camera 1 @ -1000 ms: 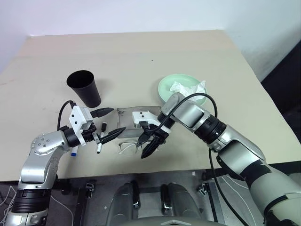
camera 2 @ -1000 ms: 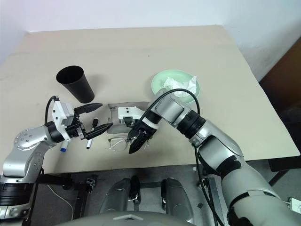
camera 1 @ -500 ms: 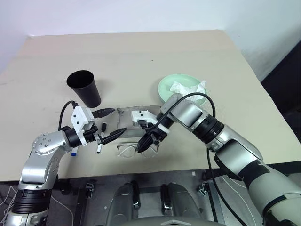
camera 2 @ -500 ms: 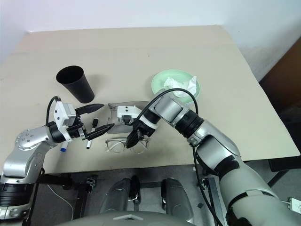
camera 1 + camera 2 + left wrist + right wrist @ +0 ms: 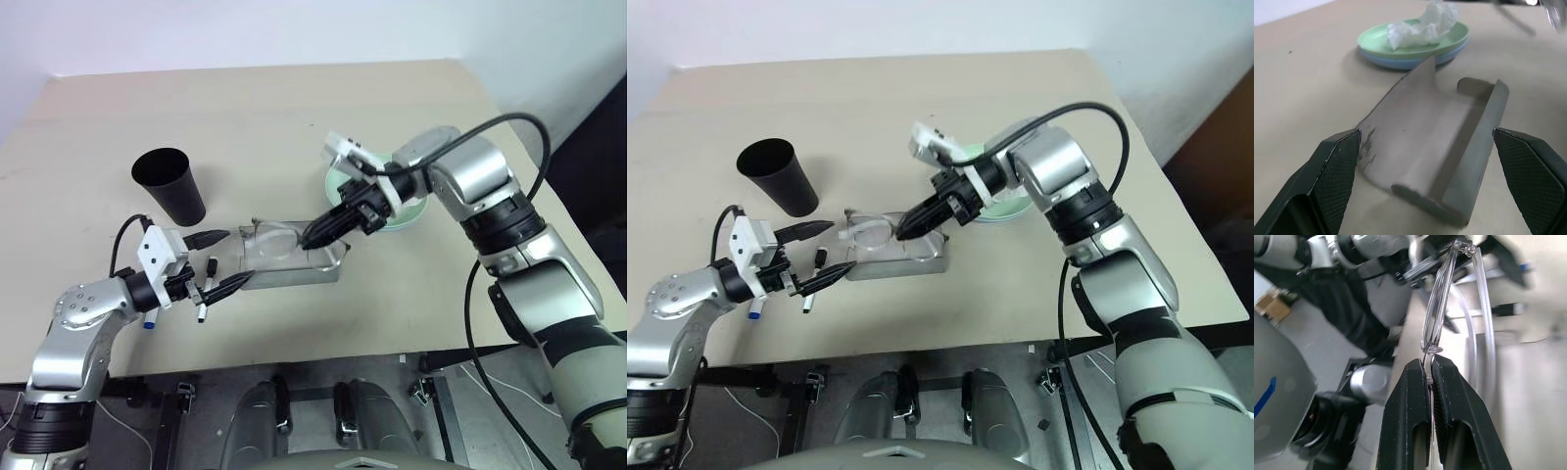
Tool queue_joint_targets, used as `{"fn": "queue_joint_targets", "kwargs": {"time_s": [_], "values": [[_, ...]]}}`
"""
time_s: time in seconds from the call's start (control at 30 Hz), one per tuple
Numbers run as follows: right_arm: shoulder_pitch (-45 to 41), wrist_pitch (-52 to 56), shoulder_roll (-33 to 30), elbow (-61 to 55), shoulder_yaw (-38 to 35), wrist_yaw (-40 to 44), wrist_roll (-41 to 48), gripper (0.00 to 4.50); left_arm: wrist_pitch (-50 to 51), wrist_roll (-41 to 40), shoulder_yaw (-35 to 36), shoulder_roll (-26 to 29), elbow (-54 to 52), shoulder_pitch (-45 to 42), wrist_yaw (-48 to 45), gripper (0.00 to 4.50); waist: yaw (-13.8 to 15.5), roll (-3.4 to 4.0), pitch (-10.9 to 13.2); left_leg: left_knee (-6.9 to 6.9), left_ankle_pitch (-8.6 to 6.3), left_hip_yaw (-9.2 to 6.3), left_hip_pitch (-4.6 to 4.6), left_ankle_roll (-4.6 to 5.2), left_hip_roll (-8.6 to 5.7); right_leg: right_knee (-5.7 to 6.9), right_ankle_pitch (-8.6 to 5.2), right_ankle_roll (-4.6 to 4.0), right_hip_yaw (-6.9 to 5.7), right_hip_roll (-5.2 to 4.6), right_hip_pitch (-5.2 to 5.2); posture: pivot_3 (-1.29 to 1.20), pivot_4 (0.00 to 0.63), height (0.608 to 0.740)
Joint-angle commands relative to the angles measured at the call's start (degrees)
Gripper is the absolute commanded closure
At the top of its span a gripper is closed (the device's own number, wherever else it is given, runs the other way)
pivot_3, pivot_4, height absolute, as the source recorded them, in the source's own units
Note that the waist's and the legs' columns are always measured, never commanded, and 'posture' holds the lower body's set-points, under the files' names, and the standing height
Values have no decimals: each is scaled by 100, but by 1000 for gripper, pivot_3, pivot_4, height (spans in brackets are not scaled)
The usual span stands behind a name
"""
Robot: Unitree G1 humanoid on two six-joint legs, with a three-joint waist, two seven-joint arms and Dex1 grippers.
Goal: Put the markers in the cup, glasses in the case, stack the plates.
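The glasses (image 5: 272, 238) hang in the air just above the open case (image 5: 289, 262), pinched at the middle of the frame by the right gripper (image 5: 315, 235), whose jaws are closed tight on the thin rim. The case lies open on the desk (image 5: 411, 294), its tray facing up and its lid flap spread flat toward the plates (image 5: 1415, 41), which already sit stacked with a white tissue (image 5: 1422, 24) on top. The left gripper (image 5: 220, 259) has its jaws spread wide and empty, flanking the near end of the case. To do this step well, I judge the right arm should lower the frame lengthwise into the tray and release only once it rests inside, while the left steadies the case. The cup (image 5: 168, 184) stands well apart, with both markers (image 5: 207, 294) beside the left gripper.
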Motion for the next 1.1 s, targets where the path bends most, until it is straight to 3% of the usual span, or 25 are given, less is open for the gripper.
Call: {"fn": "queue_joint_targets", "kwargs": {"time_s": [0.03,0.4,0.57,0.8,1.1], "values": [[-396,-633,232,708,38,48,-118,4458,6,-187,338,85,-454,272,86,0,-40,0,0,1,0,1,0,0,0,0,0,1,0,0,1,0,150,715],[-688,-2474,1321,2801,622,48,-1289,4458,372,-638,1673,136,-1470,1775,418,0,-80,-1,-1,2,1,5,0,-1,0,-5,5,8,1,-2,1,0,150,715],[-668,-3118,1665,3343,602,48,-1831,4458,375,-718,1964,97,-1622,2101,478,0,-46,0,0,-4,0,7,1,-2,0,-3,-1,-2,0,-2,-17,0,150,715],[-700,-3283,2026,3883,401,40,-2372,4458,298,-695,1997,19,-1681,2279,580,0,-63,-1,-1,-11,0,13,2,-3,-3,-4,0,-2,2,-8,-18,0,150,715],[-589,-3224,2236,4092,478,-214,-2968,4458,183,-531,1693,2,-1349,1837,654,0,-68,1,-8,-16,1,14,5,-6,-3,-3,3,-7,2,-8,-19,0,150,715]]}}
